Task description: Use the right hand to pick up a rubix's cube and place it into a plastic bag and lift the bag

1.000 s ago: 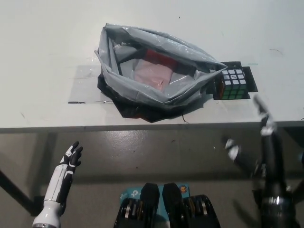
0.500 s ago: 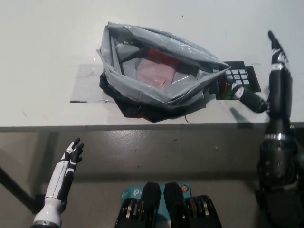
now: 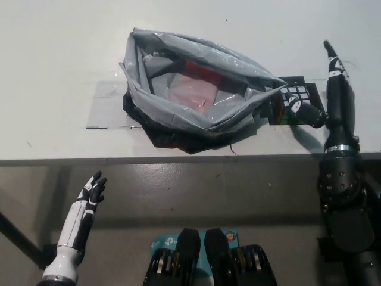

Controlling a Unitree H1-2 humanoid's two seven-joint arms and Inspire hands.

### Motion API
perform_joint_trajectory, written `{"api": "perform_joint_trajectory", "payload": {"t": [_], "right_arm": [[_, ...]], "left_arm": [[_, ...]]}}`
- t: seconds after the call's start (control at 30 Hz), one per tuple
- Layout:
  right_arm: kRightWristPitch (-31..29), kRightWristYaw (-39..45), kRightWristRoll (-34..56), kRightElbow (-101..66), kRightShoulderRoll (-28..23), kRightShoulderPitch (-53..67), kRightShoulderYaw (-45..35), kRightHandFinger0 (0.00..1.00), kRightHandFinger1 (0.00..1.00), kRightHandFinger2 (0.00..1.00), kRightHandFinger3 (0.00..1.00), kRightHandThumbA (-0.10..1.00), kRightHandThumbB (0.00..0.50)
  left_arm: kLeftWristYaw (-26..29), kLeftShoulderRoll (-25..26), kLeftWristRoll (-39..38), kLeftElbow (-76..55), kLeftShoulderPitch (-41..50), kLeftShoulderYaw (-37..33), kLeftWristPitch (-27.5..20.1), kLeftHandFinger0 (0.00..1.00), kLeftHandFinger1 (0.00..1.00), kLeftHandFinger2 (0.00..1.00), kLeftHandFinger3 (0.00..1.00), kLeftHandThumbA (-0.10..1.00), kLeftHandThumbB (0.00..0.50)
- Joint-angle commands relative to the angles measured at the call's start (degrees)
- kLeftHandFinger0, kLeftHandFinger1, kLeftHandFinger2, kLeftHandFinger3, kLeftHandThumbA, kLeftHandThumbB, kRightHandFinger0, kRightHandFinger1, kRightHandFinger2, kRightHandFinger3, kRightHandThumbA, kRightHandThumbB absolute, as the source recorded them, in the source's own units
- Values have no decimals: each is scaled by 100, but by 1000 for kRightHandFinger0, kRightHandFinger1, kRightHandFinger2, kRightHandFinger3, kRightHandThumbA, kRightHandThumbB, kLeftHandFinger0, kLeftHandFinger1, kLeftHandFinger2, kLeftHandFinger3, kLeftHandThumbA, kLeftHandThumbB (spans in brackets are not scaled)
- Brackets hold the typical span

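Note:
A Rubik's cube [image 3: 293, 101] with a white top face and green front sits on a black square at the table's right, just beside the bag. The grey plastic bag [image 3: 190, 95] lies open on the white table [image 3: 59, 59], with something pink and red inside. My black right hand [image 3: 329, 89] is over the table just right of the cube, open, one finger stretched far up and the thumb reaching across in front of the cube. My white left hand [image 3: 89, 199] rests open below the table edge at lower left.
A strip of clear tape [image 3: 110, 107] lies left of the bag on the table. The table's front edge [image 3: 178, 159] runs across the middle of the view, with grey floor below it.
My right hand moved forward over the table beside the cube's right side. The left hand stayed put.

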Motion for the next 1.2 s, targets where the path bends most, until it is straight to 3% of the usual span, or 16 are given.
{"api": "perform_joint_trajectory", "payload": {"t": [0.0,0.33,0.93,1.0,1.17], "right_arm": [[-53,-144,246,160,18,-409,-10,1000,1000,1000,1000,843,462],[-57,-134,379,658,31,-586,84,1000,1000,1000,1000,892,494],[69,-137,714,1027,84,-815,62,1000,1000,1000,1000,887,478],[37,-154,738,1122,87,-858,59,1000,1000,1000,1000,875,459],[37,-125,874,1266,110,-956,21,1000,1000,1000,1000,902,494]], "left_arm": [[-5,33,23,-124,-53,11,-138,1000,1000,1000,1000,1000,111],[-12,34,2,-165,-43,24,-101,1000,1000,1000,1000,1000,117],[-32,40,1,-148,-40,9,-115,1000,1000,1000,1000,1000,125],[-36,47,4,-154,-46,8,-106,1000,1000,1000,1000,1000,132],[-8,34,32,-131,-55,9,-118,1000,1000,1000,1000,1000,137]]}}
